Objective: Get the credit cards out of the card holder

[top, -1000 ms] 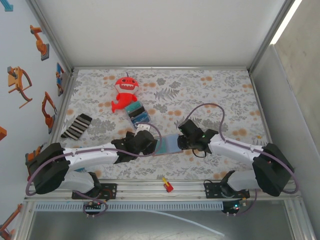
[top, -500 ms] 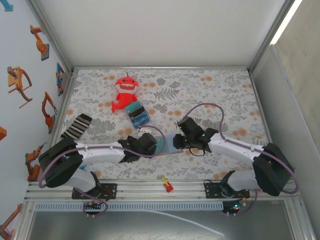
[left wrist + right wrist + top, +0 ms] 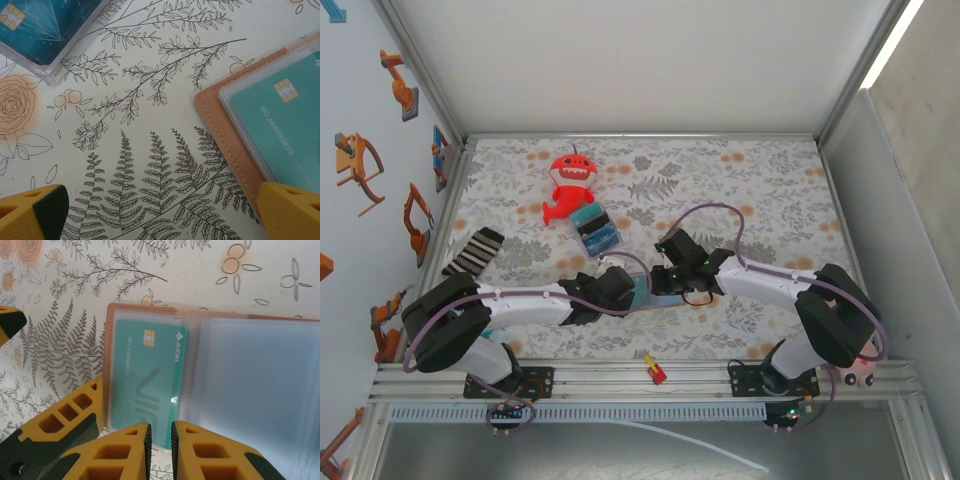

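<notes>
On the flowery counter [image 3: 750,190], the left gripper [image 3: 162,207] stands wide apart just beside the card holder [image 3: 250,380]. The right gripper [image 3: 160,437] is nearly together over its edge (pinching or not, I cannot tell). The holder lies open and flat, with a green card [image 3: 145,375] in its clear pocket.

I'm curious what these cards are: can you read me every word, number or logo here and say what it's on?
"AION", next to a small arrow logo, on the green card in the card holder.
"NO.8888", near the chip on the same card; the later digits are too blurred to trust.
Large outlined letters on that card, perhaps "VIP": unclear.
The dark blue card: no text readable.
</notes>
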Controlling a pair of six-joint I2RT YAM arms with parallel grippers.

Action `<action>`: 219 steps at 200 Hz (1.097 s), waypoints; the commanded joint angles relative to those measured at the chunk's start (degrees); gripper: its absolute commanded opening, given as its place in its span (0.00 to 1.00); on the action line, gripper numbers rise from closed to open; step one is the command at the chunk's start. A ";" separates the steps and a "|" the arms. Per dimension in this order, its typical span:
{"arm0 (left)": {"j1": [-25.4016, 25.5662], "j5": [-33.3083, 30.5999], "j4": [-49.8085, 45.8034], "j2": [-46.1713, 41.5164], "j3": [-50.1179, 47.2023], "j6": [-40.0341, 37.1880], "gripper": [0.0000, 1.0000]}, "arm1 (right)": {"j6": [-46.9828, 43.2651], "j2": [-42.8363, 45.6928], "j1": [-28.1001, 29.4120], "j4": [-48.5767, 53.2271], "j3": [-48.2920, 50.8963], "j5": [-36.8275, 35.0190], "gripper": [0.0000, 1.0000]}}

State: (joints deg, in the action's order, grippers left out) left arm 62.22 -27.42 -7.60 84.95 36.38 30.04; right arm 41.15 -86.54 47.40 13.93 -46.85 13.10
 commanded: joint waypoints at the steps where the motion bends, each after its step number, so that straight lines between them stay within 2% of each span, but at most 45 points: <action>1: -0.02 0.00 0.67 0.99 1.06 0.88 0.97 | 0.29 -1.88 0.41 -0.40 -2.34 0.91 0.18; 76: -0.08 0.70 -2.08 2.76 1.59 0.64 0.97 | 0.16 -6.64 0.39 1.13 -4.56 1.69 0.18; 219: -0.02 0.97 -4.84 3.56 2.91 0.46 0.97 | 0.89 -9.96 0.07 1.36 -4.13 0.96 0.16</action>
State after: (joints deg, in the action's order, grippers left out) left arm 62.22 -27.00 -9.23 87.74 38.52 30.20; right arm 41.21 -95.66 47.48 14.20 -49.69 14.35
